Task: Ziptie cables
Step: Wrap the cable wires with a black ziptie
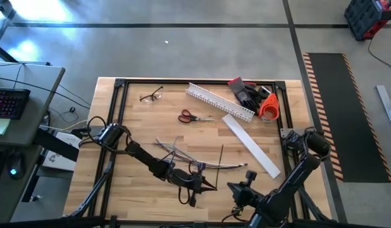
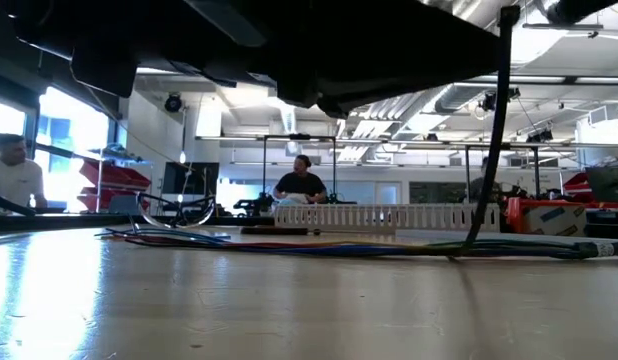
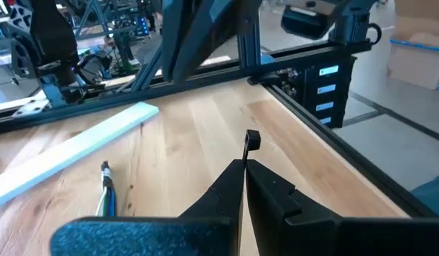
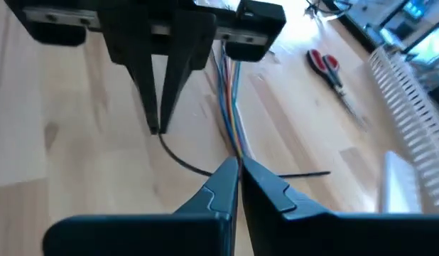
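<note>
The cables (image 1: 183, 155) lie on the table's near middle as a loose bundle of thin coloured wires, also seen in the low view (image 2: 319, 248). The ziptie (image 1: 222, 155) is a thin black strip. It bows across the wood beside the cables' right end (image 4: 184, 162) and rises steeply in the low view (image 2: 497, 130). My left gripper (image 1: 214, 188) is shut on the ziptie, just near of the cables. My right gripper (image 1: 248, 172) is shut on nothing, near the cables' right end (image 4: 238, 165). My left gripper pinches the ziptie between its two fingertips just behind its small square head (image 3: 252, 139), which sticks out past them. The fingers (image 4: 157, 121) point nearly level over the table. From them the strip curves down and away along the wood. My right gripper holds its empty fingertips clear of the bundled cables. It comes from the table's right, fingers in line with the wires. The bundle lies on the table, running away toward the left.
Toward the far edge lie red-handled scissors (image 1: 190, 116), a white slotted duct (image 1: 219, 101), glasses (image 1: 151, 96), dark gloves and an orange roll (image 1: 266, 106). A flat white cover strip (image 1: 249, 144) lies slantwise right of the ziptie. People sit in the room beyond the table (image 2: 301, 182).
</note>
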You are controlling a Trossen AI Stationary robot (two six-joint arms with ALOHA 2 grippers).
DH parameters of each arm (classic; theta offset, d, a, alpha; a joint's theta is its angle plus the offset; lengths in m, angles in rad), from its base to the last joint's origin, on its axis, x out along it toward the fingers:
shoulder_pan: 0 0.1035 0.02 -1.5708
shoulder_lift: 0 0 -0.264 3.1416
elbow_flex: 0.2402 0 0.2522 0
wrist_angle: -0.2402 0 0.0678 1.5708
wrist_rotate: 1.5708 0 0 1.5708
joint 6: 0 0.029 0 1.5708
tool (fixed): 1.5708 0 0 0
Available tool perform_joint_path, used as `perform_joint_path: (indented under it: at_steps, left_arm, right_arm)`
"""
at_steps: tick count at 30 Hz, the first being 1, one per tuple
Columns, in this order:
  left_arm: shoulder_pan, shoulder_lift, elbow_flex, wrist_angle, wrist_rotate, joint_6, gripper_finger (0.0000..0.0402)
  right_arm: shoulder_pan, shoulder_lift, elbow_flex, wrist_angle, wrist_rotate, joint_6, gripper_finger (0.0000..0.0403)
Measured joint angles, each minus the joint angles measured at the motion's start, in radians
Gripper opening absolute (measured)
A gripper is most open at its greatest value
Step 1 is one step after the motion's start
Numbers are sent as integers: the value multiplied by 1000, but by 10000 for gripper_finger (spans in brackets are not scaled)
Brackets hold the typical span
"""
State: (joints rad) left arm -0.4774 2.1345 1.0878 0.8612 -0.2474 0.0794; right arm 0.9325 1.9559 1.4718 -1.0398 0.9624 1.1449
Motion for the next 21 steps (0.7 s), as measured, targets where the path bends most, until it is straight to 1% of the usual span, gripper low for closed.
perform_joint_path:
  at_steps: [2, 4, 6, 8, 9, 11, 14, 16, 18, 21]
  left_arm:
    - [0, 0, 0, 4, -1, 0, 0]
    - [0, 0, 0, 4, -1, 0, 0]
    - [0, 0, 0, 10, -1, 0, 0]
    - [0, 0, 0, 14, -1, 0, 0]
    - [0, 0, 0, 13, -1, 0, 0]
    - [0, 0, 0, 16, -1, 1, 0]
    - [0, -1, 0, 26, -1, 0, 0]
    - [0, -1, 0, 24, -2, 0, 0]
    - [0, -1, 0, 24, -2, 0, 0]
    - [0, -1, 0, 24, -2, -1, 0]
  right_arm:
    - [0, 0, -30, 34, -3, 7, 5]
    - [0, 0, -61, 91, -29, 0, 5]
    - [0, 0, -86, 146, -80, -18, 5]
    - [-8, 0, -127, 250, -137, -60, 12]
    - [-14, 0, -152, 324, -153, -102, 19]
    - [-28, 0, -197, 474, -145, -211, 39]
    - [-52, 0, -254, 624, -96, -296, 80]
    - [-72, 0, -279, 677, -90, -314, 105]
    - [-91, 0, -288, 684, -109, -316, 123]
    - [-113, 0, -293, 694, -137, -336, 127]
